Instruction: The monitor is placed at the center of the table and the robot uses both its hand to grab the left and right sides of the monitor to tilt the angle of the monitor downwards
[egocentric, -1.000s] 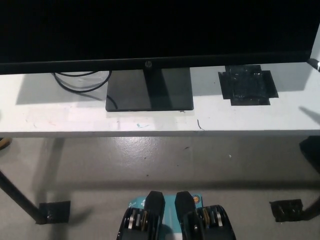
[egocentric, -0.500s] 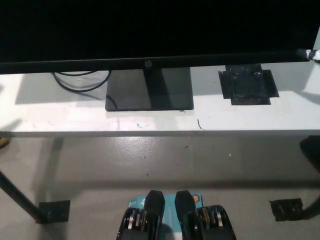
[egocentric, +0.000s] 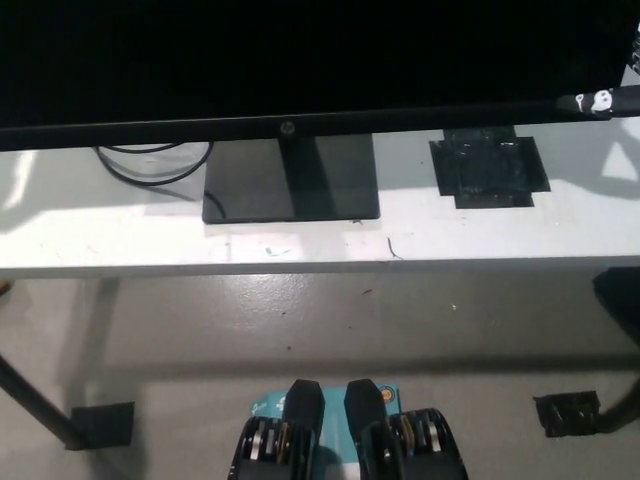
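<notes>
Now | monitor (egocentric: 300, 60) on table (egocentric: 120, 240) | right hand (egocentric: 600, 100) at monitor's right edge, grip unclear

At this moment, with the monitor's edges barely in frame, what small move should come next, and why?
Probably bring the right hand in a little further to settle on the monitor at its lower right corner. Only a sliver of that hand shows there, so no firm hold is visible. The left hand is out of view. The stand base sits flat on the table.
</notes>
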